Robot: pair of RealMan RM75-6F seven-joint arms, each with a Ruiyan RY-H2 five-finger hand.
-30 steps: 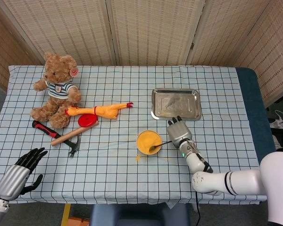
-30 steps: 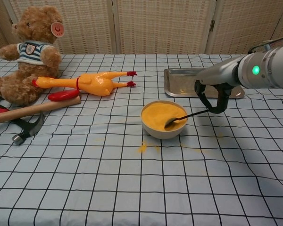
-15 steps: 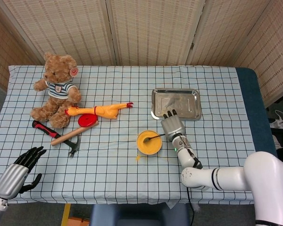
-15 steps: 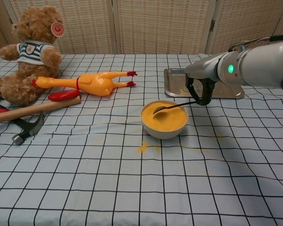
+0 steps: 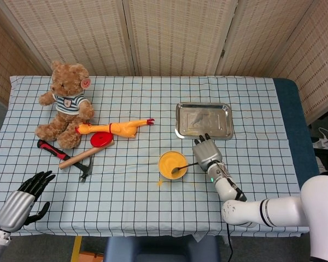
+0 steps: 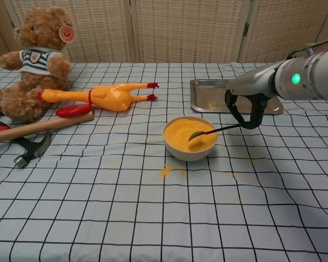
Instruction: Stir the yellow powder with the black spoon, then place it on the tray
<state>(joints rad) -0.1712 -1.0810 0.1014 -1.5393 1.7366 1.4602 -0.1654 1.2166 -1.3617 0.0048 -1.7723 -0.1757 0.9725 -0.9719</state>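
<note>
A white bowl of yellow powder stands mid-table. My right hand sits just right of the bowl and grips the handle of the black spoon; the spoon's head dips into the powder on the bowl's right side. The metal tray lies behind the bowl, to the right, with nothing on it. My left hand hovers at the front left table edge, fingers apart, holding nothing; only the head view shows it.
Some powder is spilled on the cloth in front of the bowl. A teddy bear, a rubber chicken, a red disc and a hammer lie on the left half.
My right hand has swung back from the tray side toward the front right, drawing the spoon head from the bowl's far side to its near right side.
</note>
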